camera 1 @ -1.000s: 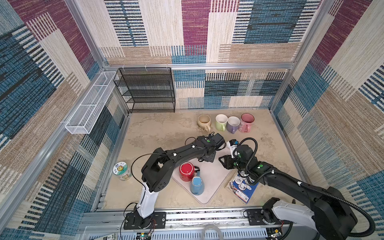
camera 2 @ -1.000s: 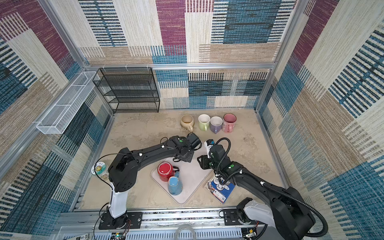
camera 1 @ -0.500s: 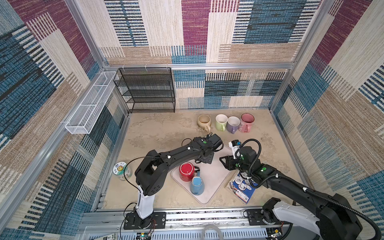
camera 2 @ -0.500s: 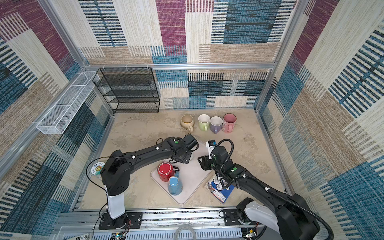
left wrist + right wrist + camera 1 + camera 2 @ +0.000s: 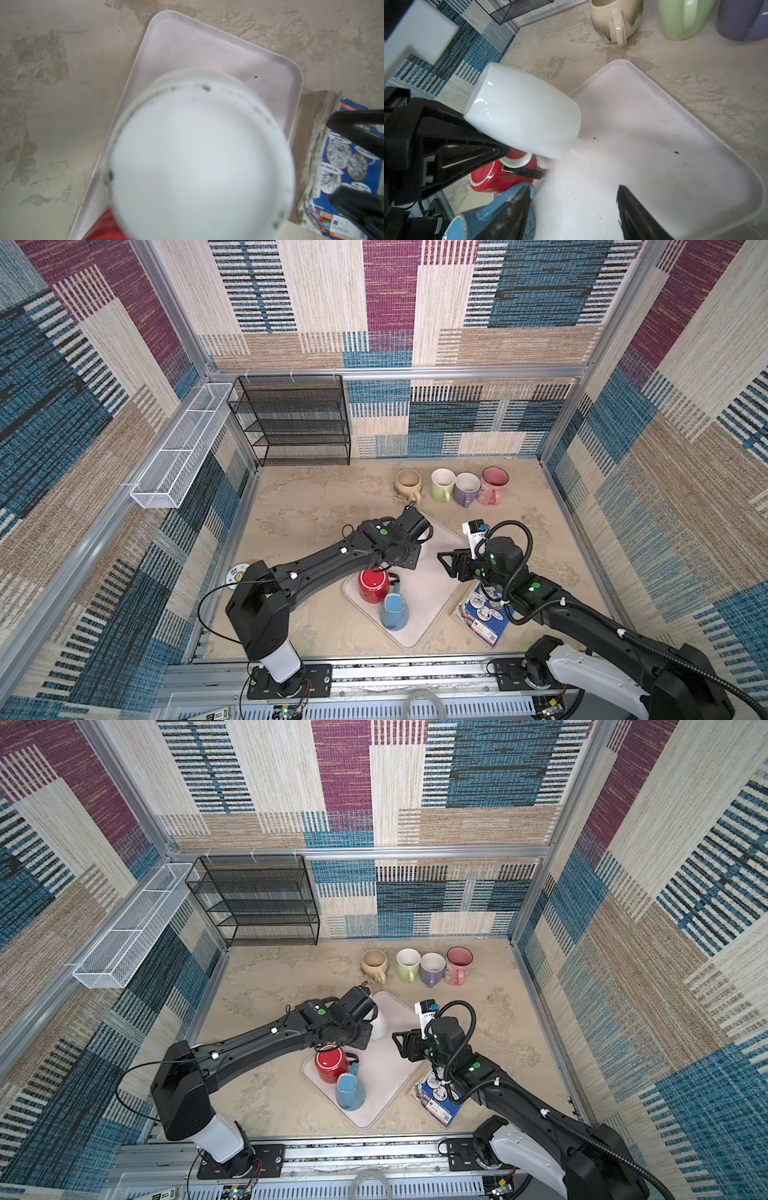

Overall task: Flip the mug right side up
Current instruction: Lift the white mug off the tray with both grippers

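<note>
The left pincer [image 5: 517, 162], clamped on the white mug [image 5: 525, 112], tilts it above the tray [image 5: 675, 166] to right it, while the right pincer [image 5: 573, 187] stands apart.

No text can be read; the print on the blue booklet [image 5: 353, 166] is too blurred.

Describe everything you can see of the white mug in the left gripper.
The white mug is glossy, plain and ceramic-looking, with a rounded barrel body. It is tilted over the pale tray, close to the red mug, and held by the left gripper, one black finger lying against its lower side. Part of the handle shows below the body; the mouth is hidden. Its lower edge is clear of the tray.
</note>
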{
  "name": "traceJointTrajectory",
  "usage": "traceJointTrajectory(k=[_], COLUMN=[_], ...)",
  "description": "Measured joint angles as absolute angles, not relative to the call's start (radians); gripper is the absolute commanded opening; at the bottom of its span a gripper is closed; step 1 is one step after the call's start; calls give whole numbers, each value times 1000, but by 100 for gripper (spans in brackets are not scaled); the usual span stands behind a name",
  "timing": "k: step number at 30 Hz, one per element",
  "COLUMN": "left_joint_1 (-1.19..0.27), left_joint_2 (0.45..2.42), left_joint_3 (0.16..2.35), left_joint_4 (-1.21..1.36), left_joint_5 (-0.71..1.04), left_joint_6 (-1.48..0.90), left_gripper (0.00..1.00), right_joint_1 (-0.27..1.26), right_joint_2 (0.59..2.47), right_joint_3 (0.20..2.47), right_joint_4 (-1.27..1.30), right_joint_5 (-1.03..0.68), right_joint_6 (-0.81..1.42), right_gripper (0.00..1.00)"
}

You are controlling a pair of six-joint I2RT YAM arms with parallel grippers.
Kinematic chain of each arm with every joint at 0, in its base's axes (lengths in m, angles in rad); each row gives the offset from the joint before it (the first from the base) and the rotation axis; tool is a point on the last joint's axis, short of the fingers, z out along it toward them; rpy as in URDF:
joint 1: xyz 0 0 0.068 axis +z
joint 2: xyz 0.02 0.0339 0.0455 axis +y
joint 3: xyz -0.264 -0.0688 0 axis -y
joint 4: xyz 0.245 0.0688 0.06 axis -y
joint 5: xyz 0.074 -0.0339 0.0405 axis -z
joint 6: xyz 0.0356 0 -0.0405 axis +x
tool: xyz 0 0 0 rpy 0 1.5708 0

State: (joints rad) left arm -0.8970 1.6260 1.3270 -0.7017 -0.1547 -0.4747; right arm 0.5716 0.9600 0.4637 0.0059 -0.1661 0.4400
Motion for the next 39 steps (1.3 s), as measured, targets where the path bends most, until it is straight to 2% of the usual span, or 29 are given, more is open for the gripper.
traceJointTrajectory(k=[11, 20, 28, 39], left_joint_1=[-878, -798, -708, -636], left_joint_2=[1433, 1262, 1135, 1053], left_joint_3=[1198, 1097, 997, 941], left_joint_4=[-594, -482, -338, -141], left_joint_5=[-91, 33, 196, 402], left_joint_6=[-442, -441, -447, -505], left_gripper=[0, 0, 0, 0], right_joint_1=[567, 549, 546, 542], right_joint_2=[906, 899, 973, 1081], right_joint_3=[407, 355, 347, 444], right_joint_4=[158, 356, 569, 751], right_joint_5=[-286, -458, -622, -723], right_joint_6=[456, 503, 566, 609], right_gripper=[74, 71, 67, 63])
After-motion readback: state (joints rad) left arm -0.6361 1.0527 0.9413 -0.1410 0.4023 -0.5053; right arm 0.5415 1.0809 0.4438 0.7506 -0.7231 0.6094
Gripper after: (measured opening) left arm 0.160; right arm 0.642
